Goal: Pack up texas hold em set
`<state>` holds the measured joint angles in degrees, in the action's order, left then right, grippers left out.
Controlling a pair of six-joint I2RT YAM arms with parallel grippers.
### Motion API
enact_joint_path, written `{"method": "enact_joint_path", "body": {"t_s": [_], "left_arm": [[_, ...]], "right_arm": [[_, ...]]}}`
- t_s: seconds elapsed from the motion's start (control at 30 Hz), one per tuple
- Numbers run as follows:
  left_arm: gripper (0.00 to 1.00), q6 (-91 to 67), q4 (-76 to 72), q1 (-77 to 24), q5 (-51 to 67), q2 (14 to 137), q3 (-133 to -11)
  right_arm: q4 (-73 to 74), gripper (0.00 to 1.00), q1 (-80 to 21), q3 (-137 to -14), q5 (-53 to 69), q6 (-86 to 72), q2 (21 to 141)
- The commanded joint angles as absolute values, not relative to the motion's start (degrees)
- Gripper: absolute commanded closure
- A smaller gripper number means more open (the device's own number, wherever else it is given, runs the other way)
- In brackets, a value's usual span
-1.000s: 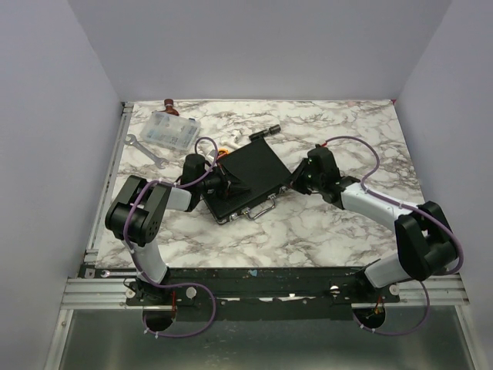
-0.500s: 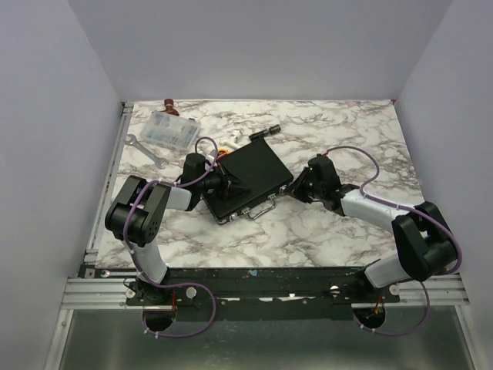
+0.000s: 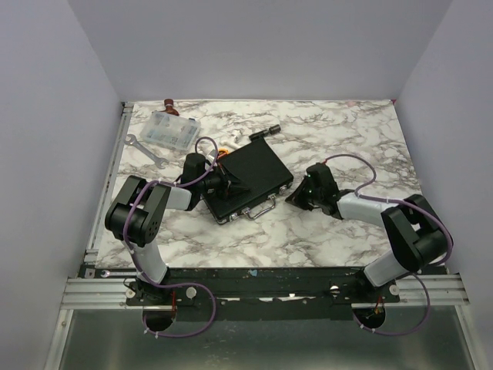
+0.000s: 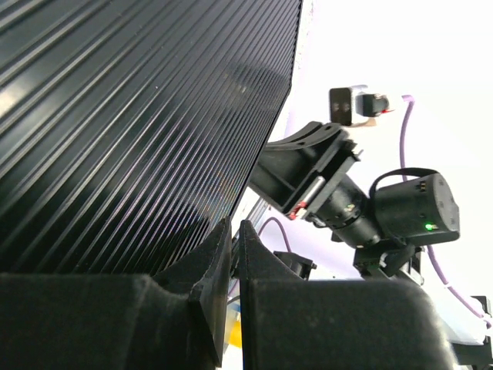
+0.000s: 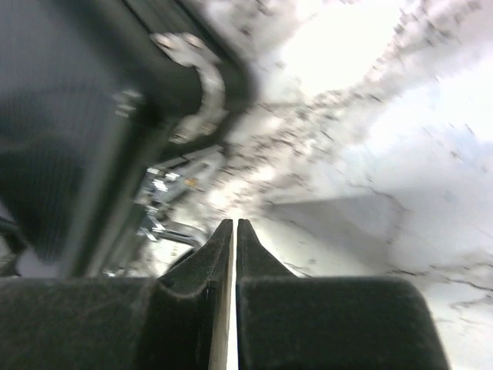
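Marble table (image 3: 347, 146), with the black case (image 3: 254, 169) aslant at its middle, lid down, ribbed top up. At the far left corner, a clear box (image 3: 173, 129), well apart from the case.

Left gripper (image 3: 229, 185) at the case's left end, fingers (image 4: 208, 270) clenched together on nothing, tips up against the ribbed lid (image 4: 115, 116); cannot tell whether actually touching. Right gripper (image 3: 295, 198) low over the table, just off the case's near right corner, fingers (image 5: 196, 270) likewise pinched together and empty, aimed at the front edge.

Near the box, a wrench (image 3: 146, 149). Along the case's front edge, the handle (image 3: 262, 210) and silver fittings (image 5: 196, 89), too blurred to tell whether snapped down or loose.

Reads as the closing step: contents out of sight under the lid, only the fastening left, by the look of it. Calls next for steady downward pressure from the left to keep the lid seated, and a short push from the right against one of the fittings, flat toward the case. Risks sliding the whole case across the marble if pushed sideways rather than down.
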<state>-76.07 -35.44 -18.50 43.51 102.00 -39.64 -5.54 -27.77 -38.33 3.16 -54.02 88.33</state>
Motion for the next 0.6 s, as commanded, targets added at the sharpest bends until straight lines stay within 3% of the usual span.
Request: {"method": "enact_joint_path", "body": {"t_s": [0.0, 0.23, 0.57], "left_arm": [[0.92, -76.4, -29.09, -18.37, 40.97, 102.83, -38.94], [0.92, -76.46, -29.05, -18.39, 41.0, 102.75, -38.85], [0.92, -76.82, -29.41, -18.39, 41.05, 102.82, -38.87]], "right_arm": [[-7.47, 0.93, -27.6, -34.72, 2.54, -54.74, 89.26], [-7.25, 0.9, -27.62, -36.56, 2.94, -51.6, 89.86], [-11.4, 0.61, -35.68, -39.14, 10.46, -52.96, 85.26]]}}
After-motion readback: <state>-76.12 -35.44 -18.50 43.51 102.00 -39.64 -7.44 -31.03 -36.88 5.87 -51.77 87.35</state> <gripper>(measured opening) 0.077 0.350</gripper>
